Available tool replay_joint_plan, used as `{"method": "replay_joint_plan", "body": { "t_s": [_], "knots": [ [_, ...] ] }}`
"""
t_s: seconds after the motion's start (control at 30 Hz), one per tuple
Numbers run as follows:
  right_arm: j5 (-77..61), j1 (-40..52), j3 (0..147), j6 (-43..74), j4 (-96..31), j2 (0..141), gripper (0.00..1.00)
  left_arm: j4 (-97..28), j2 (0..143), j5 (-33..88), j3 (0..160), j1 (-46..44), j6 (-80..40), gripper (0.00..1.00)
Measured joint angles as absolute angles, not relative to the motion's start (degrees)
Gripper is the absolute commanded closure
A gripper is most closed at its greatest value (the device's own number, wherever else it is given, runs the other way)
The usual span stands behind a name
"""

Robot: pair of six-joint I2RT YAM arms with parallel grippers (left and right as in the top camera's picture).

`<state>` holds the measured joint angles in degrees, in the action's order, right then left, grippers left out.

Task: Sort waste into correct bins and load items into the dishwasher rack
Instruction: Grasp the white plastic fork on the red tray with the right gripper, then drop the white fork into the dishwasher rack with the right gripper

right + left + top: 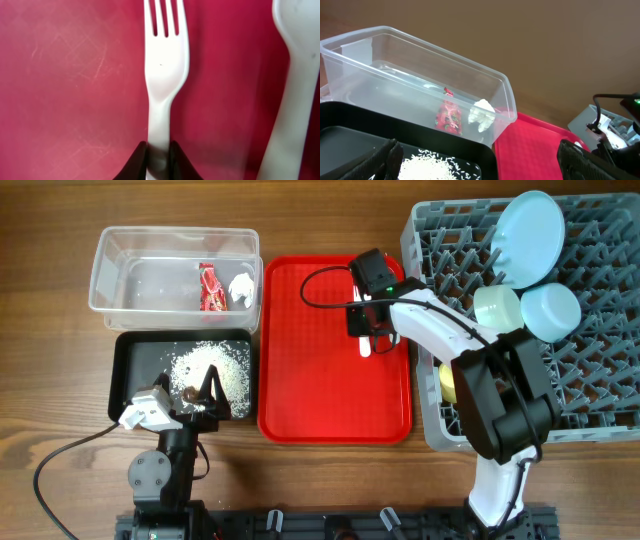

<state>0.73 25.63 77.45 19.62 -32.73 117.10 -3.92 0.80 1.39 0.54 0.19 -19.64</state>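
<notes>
Brown wood tabletop (60, 310). Nearest you: your left claw (198, 392), fingers wide apart, holds nothing above the black tray (135, 355), which carries one heap of white rice grains (215, 365). Red serving tray (320, 380): one white fork (165, 65) with one white spoon (295, 75) beside it; your right claw (160, 157) is clamped on the fork's handle. Rack (600, 360): one pale blue plate (530, 235), two bowls, a mint bowl (497, 308) and a pale blue bowl (552, 310), and one yellow cup (448, 383). Farthest, clear tub (175, 232): one red wrapper (209, 288), one white tissue (241, 286).

The tub (100, 275) is set behind the bin (118, 380). The wrapper (210, 288) and tissue (241, 286) are kept in the tub, rice (215, 365) in the bin. The tray (300, 370) is placed between these and the rack (600, 395), with fork (166, 65) and spoon (295, 85) on it.
</notes>
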Motion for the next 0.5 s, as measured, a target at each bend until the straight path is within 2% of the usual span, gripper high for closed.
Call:
{"method": "replay_joint_plan", "body": {
  "t_s": [0.37, 0.5],
  "knots": [
    [2.7, 26.3, 76.8, 19.6, -35.8, 112.3, 0.96, -3.9, 0.8, 1.4, 0.5, 0.2, -19.6, 0.00],
    [3.3, 26.3, 76.3, 19.6, -36.3, 105.1, 0.96, -3.9, 0.8, 1.4, 0.5, 0.2, -19.6, 0.00]
  ]
}}
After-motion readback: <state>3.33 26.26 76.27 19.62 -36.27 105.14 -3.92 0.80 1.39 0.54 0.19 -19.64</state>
